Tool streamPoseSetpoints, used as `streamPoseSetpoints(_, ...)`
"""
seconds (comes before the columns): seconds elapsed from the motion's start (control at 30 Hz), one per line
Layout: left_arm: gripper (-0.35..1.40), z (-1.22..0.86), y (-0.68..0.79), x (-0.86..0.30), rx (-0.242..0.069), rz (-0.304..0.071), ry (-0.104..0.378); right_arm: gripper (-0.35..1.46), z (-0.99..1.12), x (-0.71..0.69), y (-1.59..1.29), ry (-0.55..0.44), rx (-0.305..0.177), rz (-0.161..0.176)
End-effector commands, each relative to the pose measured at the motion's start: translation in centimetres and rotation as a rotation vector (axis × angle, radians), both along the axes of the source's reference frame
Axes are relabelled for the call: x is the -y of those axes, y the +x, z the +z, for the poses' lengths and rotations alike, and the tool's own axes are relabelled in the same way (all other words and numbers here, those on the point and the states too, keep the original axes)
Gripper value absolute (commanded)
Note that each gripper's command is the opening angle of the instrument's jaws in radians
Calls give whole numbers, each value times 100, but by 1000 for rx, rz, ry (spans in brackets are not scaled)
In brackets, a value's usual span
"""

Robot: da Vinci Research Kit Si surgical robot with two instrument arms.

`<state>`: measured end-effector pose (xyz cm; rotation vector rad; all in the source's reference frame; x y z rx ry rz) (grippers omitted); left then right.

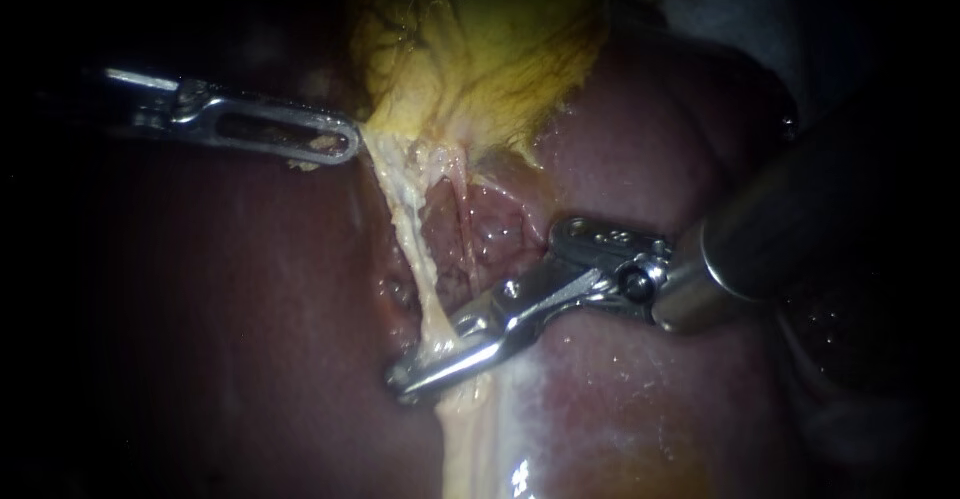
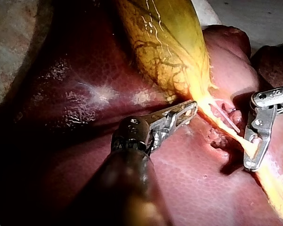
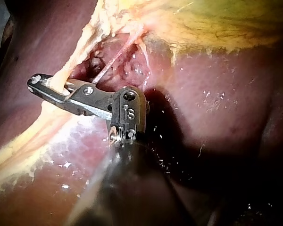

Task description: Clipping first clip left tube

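Where the scene lay nearest the endoscope, we found our right instrument (image 1: 430, 359) with its end effector pinching the left tube (image 1: 412, 249) low on its run, one half of the metal on either flank of that pale cord. We judged the tube soft, wet and slippery, and thin enough to tear under a sideways pull. So we would take it square across its bare stretch, clear of the finer pink strand (image 1: 463, 204) just beside it. Farther off, our left instrument (image 1: 338, 144) had its end effector pressed onto the lower edge of the yellow gallbladder (image 1: 470, 49), and the tube stood stretched between the two. Beyond and all around lay the dark, glistening liver (image 1: 200, 309).
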<state>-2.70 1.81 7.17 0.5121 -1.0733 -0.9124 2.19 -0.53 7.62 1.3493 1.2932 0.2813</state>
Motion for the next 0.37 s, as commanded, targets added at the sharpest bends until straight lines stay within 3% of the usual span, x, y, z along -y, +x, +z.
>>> streamPoseSetpoints(0.03,-35,0,0,0,0,0,0,-35,-1,2,2,-5,6,-2)
streamPoseSetpoints(0.37,-35,0,0,0,0,0,0,-35,3,7,5,-14,13,-8)
